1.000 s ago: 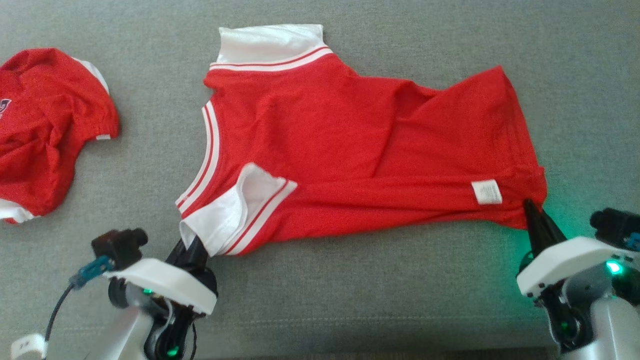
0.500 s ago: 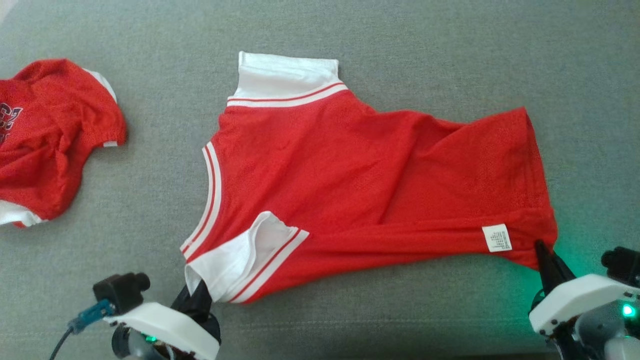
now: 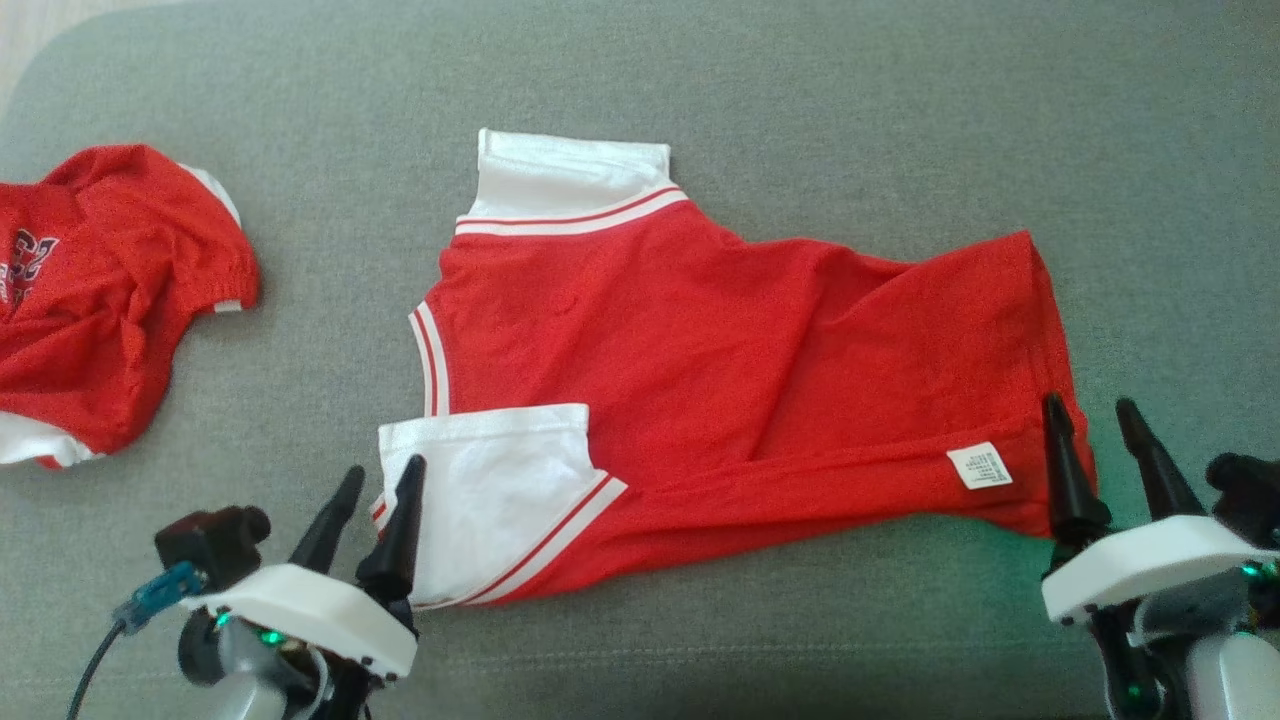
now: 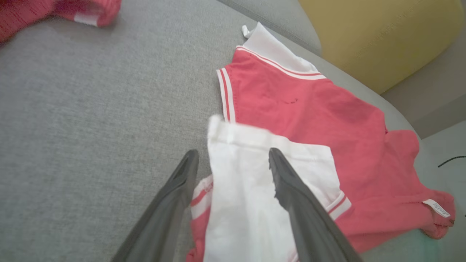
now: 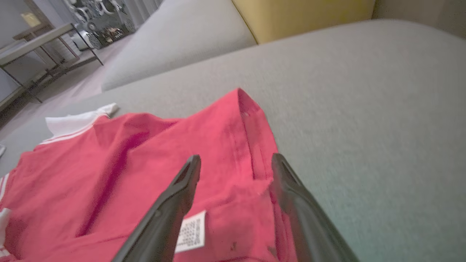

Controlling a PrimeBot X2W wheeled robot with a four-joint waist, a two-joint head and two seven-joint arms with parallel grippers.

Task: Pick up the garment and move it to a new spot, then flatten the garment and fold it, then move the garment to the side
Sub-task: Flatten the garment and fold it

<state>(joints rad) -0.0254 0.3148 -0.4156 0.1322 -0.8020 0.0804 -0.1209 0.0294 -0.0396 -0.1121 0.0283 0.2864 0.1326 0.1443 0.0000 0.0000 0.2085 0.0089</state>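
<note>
– Jaws on both arms stand spread wide, and neither has hold of anything; the left gripper [image 3: 385, 466] sits at the near-left corner of the red garment [image 3: 720, 360], one finger over the outer edge of the white sleeve [image 3: 490, 480], the other over grey fabric; the cloth lies slack under them.

– And the right gripper [image 3: 1088, 403]?

– Astride the near-right hem corner; one finger over red cloth close to the white label [image 3: 980, 466], the other over the grey beside the hem.

– What does it all lie on?

– A grey woven sofa seat [image 3: 800, 100]; the garment is spread across its middle, neckline toward the robot's left, hem toward its right, the second white sleeve [image 3: 570, 175] on the far side; long creases run through the body toward the hem.

– How much room around it?

– Open grey fabric beyond the far sleeve and to the right of the hem; on the left a second red garment [image 3: 90, 300] lies crumpled, well apart, with a broad strip of seat between.

– And the edges?

– At the far left the seat rounds off, with pale floor [image 3: 40, 20] past the corner; the left wrist view shows a yellow cushion [image 4: 382, 36] just past the seat's far edge; the right wrist view shows a grey cushion [image 5: 174, 40] beside it, and farther off a table [image 5: 36, 43] on dark legs.
</note>
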